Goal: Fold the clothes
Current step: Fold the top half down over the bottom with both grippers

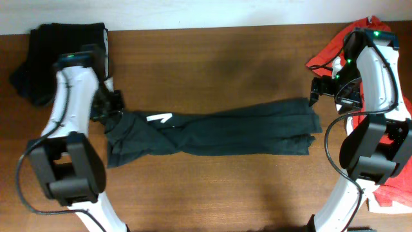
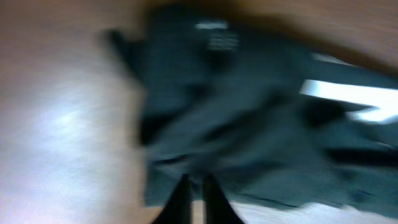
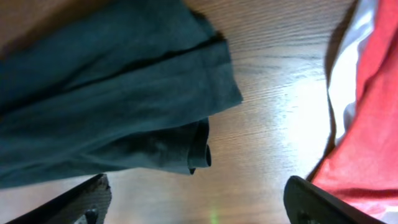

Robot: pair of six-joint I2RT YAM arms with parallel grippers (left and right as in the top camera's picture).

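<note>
Black folded garment sits at the far-left back corner of the wooden table, part under the left arm. Left gripper is above the bunched left end of the T-shirt.

T-shirt is dark charcoal and lies across the middle of the table as one long crumpled band running left to right, wider and lumpier at the left. A white print mark shows near that end.

Left wrist view is heavily blurred. It shows the T-shirt filling most of the frame, a white print stripe at right, and a small pale label patch that overhead doesn't show. Left gripper fingers are nearly together, with a thin pale slit between them and tips at the cloth edge. Can't tell if they pinch the cloth.

Right gripper hovers just off the T-shirt's right end, not touching as far as overhead shows. Right wrist view makes it clear: right gripper spread wide, fingers at the two bottom corners, only bare wood between, holding nothing. T-shirt hem corner is curled over, detail lost in overhead.

Red T-shirt lies at the far right beside the right arm. It fills the right edge of the wrist view, where a white patch shows.
</note>
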